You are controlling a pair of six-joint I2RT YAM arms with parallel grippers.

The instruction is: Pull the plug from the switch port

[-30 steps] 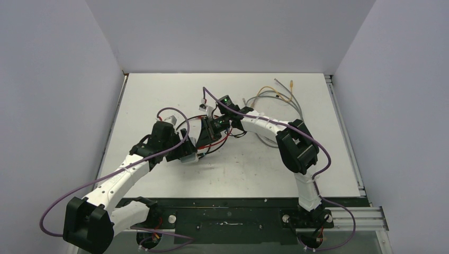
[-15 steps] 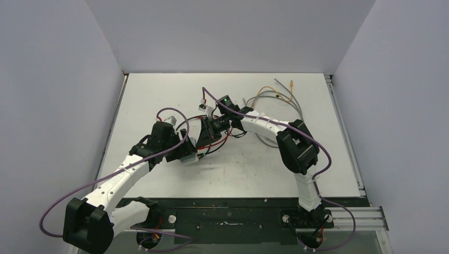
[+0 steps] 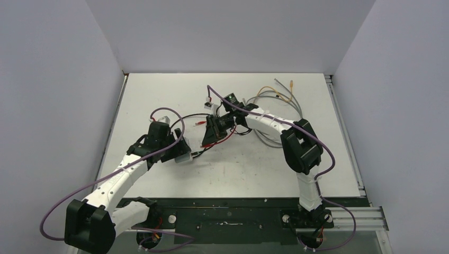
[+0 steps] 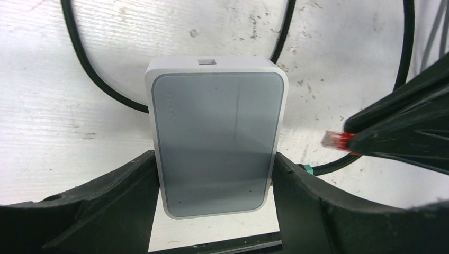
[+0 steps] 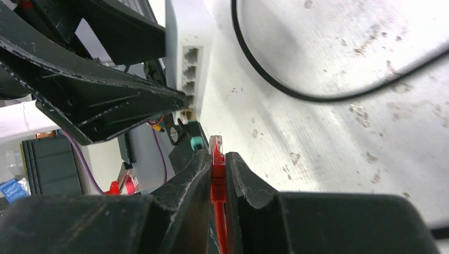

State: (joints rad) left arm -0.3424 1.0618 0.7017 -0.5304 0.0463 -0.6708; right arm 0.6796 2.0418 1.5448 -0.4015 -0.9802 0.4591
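Red plug [image 5: 217, 177], pinched by right gripper [image 5: 216, 156], sits outside sockets [image 5: 190, 71] of switch [image 4: 216, 137] clamped by left gripper [image 4: 214, 161].

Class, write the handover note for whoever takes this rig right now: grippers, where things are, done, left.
Left gripper: shut on the switch, left of the table's middle.
Right gripper: shut on the red plug, held beside the switch, clear of its sockets.
Done: plug is out of the port.
Left: probably just set the plug down and release both.
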